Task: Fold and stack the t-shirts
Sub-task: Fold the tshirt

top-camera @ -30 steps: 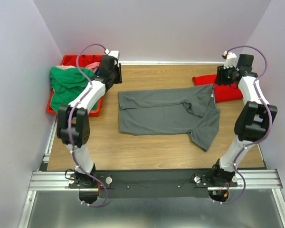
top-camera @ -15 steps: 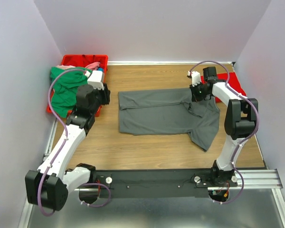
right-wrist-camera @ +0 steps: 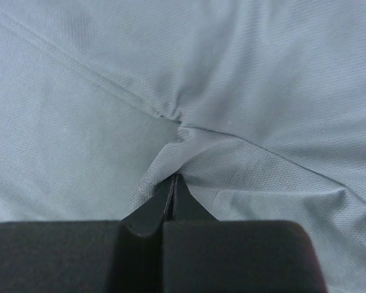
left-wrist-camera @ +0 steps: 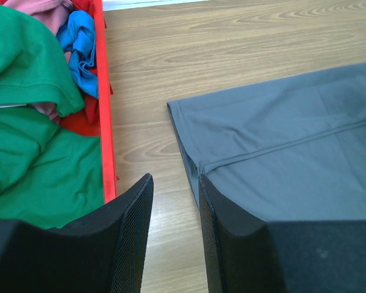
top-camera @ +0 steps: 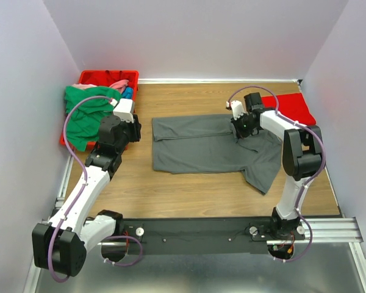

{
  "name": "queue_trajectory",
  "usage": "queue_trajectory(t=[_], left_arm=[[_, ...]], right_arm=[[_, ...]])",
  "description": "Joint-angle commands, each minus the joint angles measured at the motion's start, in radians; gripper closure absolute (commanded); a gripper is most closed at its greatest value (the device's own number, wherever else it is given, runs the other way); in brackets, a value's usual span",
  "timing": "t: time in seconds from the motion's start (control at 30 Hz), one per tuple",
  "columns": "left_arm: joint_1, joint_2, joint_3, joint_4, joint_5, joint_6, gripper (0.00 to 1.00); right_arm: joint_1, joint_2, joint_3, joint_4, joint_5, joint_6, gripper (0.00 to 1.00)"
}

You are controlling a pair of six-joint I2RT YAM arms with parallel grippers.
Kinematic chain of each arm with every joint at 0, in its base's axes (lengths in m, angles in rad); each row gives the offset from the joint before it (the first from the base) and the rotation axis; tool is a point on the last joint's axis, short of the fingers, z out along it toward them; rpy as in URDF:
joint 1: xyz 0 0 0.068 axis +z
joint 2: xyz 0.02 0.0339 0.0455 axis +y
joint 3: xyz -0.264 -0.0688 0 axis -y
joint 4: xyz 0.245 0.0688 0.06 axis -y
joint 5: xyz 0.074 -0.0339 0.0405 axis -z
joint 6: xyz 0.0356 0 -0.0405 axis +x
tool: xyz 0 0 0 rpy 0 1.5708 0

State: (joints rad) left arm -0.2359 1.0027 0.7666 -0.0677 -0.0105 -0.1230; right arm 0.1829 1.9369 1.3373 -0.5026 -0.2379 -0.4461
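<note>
A dark grey t-shirt (top-camera: 201, 146) lies spread on the wooden table, its far half folded over. My right gripper (top-camera: 239, 125) is down on its upper right part. In the right wrist view that gripper (right-wrist-camera: 174, 178) is shut, pinching a puckered ridge of the grey cloth (right-wrist-camera: 232, 91). My left gripper (top-camera: 136, 127) hovers open just left of the shirt's far left corner (left-wrist-camera: 189, 116), with bare wood between its fingers (left-wrist-camera: 140, 201). A bright red t-shirt (top-camera: 293, 107) lies at the far right. Green (top-camera: 85, 113), pink (top-camera: 116, 84) and blue (top-camera: 128, 93) shirts sit in the bin.
The red plastic bin (top-camera: 104, 76) stands at the far left against the wall, and the green shirt spills over its near side. Its red wall (left-wrist-camera: 107, 134) is just left of my left gripper. Purple walls close in the left, right and far sides.
My right arm has swung left from the red shirt onto the grey shirt, and its gripper has shut on the cloth. My left arm has drawn back toward me.
</note>
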Motion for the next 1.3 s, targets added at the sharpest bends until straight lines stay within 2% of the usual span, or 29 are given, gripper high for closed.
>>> queue_trajectory(t=[0.0, 0.37, 0.43, 0.5, 0.6, 0.63, 0.73, 0.77, 0.8, 0.83, 0.87, 0.9, 1.0, 1.1, 1.23, 1.27], left_arm=[[0.0, 0.001, 0.002, 0.023, 0.004, 0.003, 0.56], [0.0, 0.011, -0.001, 0.029, 0.006, 0.0, 0.56], [0.0, 0.013, -0.001, 0.029, 0.006, 0.0, 0.56], [0.0, 0.014, 0.0, 0.029, 0.006, -0.001, 0.52], [0.0, 0.016, -0.006, 0.032, 0.039, -0.027, 0.38], [0.001, 0.02, -0.009, 0.037, 0.056, -0.036, 0.31], [0.001, 0.054, -0.012, 0.036, 0.15, -0.104, 0.3], [0.001, 0.062, -0.015, 0.026, 0.209, -0.157, 0.3], [0.001, 0.066, -0.021, 0.02, 0.239, -0.2, 0.3], [0.001, 0.065, -0.05, 0.019, 0.3, -0.266, 0.3], [0.001, 0.057, -0.073, 0.023, 0.334, -0.267, 0.31], [0.001, 0.045, -0.101, 0.032, 0.358, -0.344, 0.31], [-0.011, -0.038, -0.22, 0.042, 0.415, -0.443, 0.31], [-0.057, -0.119, -0.308, 0.008, 0.385, -0.541, 0.31], [-0.186, -0.122, -0.325, -0.067, 0.099, -0.731, 0.31], [-0.2, -0.102, -0.334, -0.069, 0.077, -0.754, 0.32]], right_arm=[[0.023, -0.026, -0.036, 0.006, 0.055, -0.013, 1.0], [0.05, -0.056, -0.026, 0.004, 0.141, -0.029, 0.99], [0.047, -0.078, -0.013, 0.003, 0.17, -0.028, 0.95], [0.04, -0.122, -0.001, 0.003, 0.193, -0.025, 0.87], [0.012, -0.192, 0.0, 0.003, 0.151, 0.003, 0.77], [-0.015, -0.216, -0.006, -0.001, 0.126, 0.013, 0.72], [-0.071, -0.313, -0.061, -0.017, -0.029, 0.029, 0.61], [-0.08, -0.338, -0.082, -0.028, -0.132, 0.005, 0.54], [-0.083, -0.37, -0.114, -0.04, -0.176, -0.018, 0.53], [-0.085, -0.421, -0.171, -0.071, -0.263, -0.075, 0.46], [-0.085, -0.449, -0.206, -0.089, -0.299, -0.098, 0.42], [-0.083, -0.472, -0.234, -0.112, -0.325, -0.115, 0.37], [-0.083, -0.552, -0.345, -0.146, -0.386, -0.185, 0.28], [-0.085, -0.625, -0.44, -0.178, -0.403, -0.244, 0.11], [-0.083, -0.696, -0.513, -0.183, -0.393, -0.276, 0.03], [-0.085, -0.705, -0.523, -0.182, -0.382, -0.276, 0.03]])
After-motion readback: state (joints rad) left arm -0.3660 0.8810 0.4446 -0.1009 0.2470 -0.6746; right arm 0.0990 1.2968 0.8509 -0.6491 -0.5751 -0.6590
